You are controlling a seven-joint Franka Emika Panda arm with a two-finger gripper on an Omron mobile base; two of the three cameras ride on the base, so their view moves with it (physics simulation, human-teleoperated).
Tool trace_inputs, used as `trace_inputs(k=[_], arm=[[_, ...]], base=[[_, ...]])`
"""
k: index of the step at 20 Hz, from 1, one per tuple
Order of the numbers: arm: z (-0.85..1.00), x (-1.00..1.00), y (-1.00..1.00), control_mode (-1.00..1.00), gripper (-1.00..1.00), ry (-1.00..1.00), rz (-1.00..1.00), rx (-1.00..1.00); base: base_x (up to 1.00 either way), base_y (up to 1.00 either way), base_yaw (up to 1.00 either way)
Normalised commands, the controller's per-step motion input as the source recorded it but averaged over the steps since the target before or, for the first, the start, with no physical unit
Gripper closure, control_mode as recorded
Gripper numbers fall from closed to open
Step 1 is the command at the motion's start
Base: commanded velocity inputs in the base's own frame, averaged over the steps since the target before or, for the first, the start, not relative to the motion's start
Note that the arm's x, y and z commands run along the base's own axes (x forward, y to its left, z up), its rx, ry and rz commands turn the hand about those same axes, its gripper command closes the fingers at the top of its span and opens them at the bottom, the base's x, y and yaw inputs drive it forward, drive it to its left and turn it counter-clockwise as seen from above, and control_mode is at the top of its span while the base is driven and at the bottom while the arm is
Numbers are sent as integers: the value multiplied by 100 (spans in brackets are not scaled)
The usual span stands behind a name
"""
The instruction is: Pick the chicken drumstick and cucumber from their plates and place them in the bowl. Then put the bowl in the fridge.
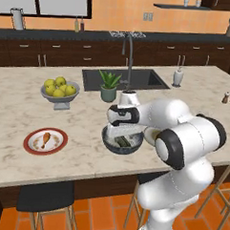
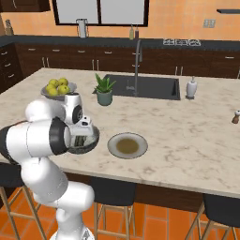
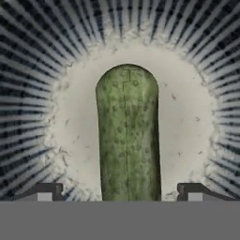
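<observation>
My gripper [image 3: 120,192] hangs released over the bowl [image 1: 122,140], cucumber [image 3: 127,136] lying inside between the tips; the drumstick [image 1: 46,139] waits far left, on its red-rimmed plate [image 1: 30,146].

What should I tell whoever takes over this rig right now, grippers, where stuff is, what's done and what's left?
Gripper: open, down in the bowl, fingers either side of the cucumber, not clamped on it.
Cucumber: lying in the bowl on the island.
Drumstick: on the red-rimmed plate, left of the bowl.
Olive plate: beside the bowl, nothing on it.
Done: cucumber in the bowl.
Left: lift clear, fetch the drumstick, drop it in the bowl, then carry the bowl to the fridge.
</observation>
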Motion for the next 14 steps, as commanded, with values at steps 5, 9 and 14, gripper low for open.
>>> trace_inputs(k=[5,9,14], arm=[[66,-94,-28,-100,-100,8,-1,0],[17,-100,-46,-100,-100,0,0,0],[24,-100,-27,-100,-100,0,0,0]], base=[[0,0,0],[0,0,0],[0,0,0]])
